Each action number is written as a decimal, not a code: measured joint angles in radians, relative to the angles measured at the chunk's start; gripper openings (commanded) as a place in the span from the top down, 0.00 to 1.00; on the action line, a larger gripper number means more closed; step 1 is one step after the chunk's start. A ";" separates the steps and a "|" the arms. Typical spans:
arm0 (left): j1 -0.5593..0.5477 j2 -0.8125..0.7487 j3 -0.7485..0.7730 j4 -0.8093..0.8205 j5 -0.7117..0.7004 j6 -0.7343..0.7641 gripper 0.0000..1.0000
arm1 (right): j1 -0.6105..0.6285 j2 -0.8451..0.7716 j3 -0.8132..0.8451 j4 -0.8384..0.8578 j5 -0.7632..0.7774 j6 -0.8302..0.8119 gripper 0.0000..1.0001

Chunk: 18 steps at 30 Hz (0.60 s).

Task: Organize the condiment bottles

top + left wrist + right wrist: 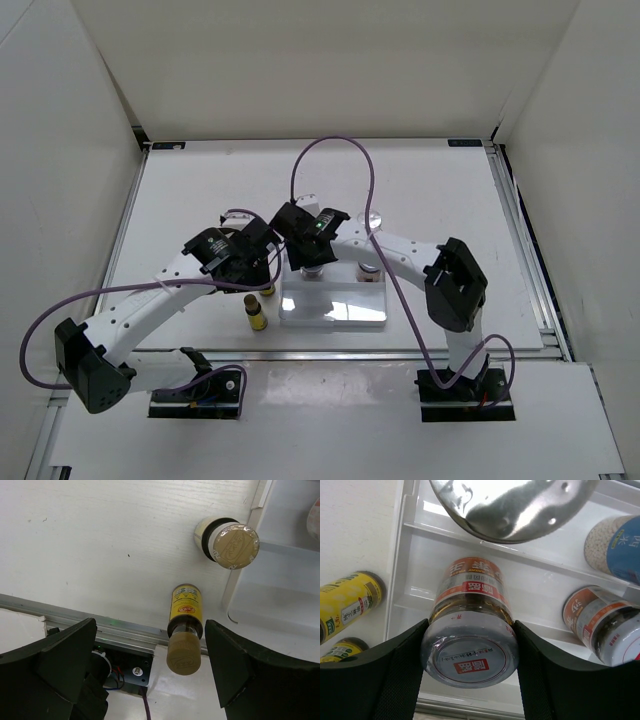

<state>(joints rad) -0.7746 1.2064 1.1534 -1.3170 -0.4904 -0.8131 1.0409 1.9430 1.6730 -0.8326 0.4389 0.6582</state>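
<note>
1. the right gripper clamps a red-label jar between its fingers, with the white tray just beyond, probably to seat it in a slot.
2. the left gripper gapes wide and empty; a yellow bottle stands untouched between its fingers, likely the next grab.

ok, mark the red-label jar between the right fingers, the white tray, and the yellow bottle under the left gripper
red-label jar (470, 587): right wrist view, its label.
white tray (335, 306): top external view, bare floor.
yellow bottle (186, 602): left wrist view, its label.
</note>
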 measured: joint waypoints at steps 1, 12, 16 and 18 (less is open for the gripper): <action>0.000 0.000 0.000 0.000 0.000 0.000 0.00 | 0.000 0.003 0.000 0.005 0.000 -0.002 1.00; 0.000 0.000 0.000 0.005 0.000 0.002 0.00 | 0.001 0.068 0.001 0.054 0.011 -0.007 0.58; 0.000 0.000 0.000 0.005 0.000 0.001 0.00 | 0.001 0.069 0.007 0.042 0.011 -0.005 0.16; 0.000 0.000 0.000 0.006 0.000 0.001 0.00 | 0.001 0.069 0.023 0.014 0.012 0.001 0.08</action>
<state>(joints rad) -0.7746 1.2064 1.1530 -1.3113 -0.4904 -0.8120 1.0420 2.0121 1.6962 -0.8181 0.4511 0.6590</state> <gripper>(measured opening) 0.999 0.864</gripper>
